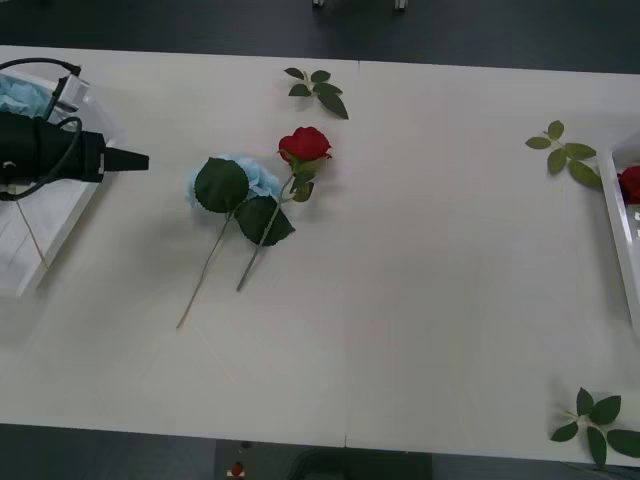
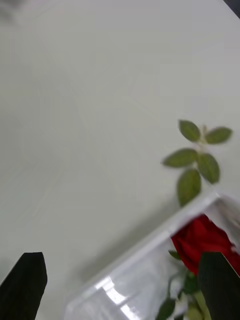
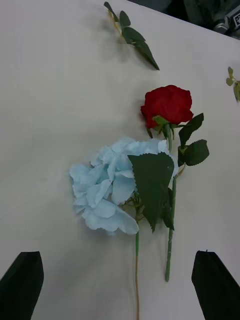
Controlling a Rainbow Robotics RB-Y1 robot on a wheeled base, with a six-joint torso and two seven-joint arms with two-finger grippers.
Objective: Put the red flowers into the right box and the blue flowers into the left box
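One blue flower (image 1: pixel 255 180) and one red flower (image 1: pixel 305 143) lie side by side mid-table, stems pointing toward the front edge. My left gripper (image 1: pixel 138 160) hovers open above the left box (image 1: pixel 30 240), which holds another blue flower (image 1: pixel 15 95). In the left wrist view the blue flower (image 3: pixel 107 192) and the red flower (image 3: pixel 167 105) lie on the table ahead of the open gripper (image 3: pixel 120 285), apart from it. My right gripper (image 2: pixel 120 287) is open above the right box (image 2: pixel 150 240), which holds a red flower (image 2: pixel 200 245).
Bloomless leaf sprigs lie at the table's back (image 1: pixel 318 90), beside the right box (image 1: pixel 565 155) and at the front right corner (image 1: pixel 600 425). The right box (image 1: pixel 622 225) sits at the table's right edge. Bare table stretches between the flowers and that box.
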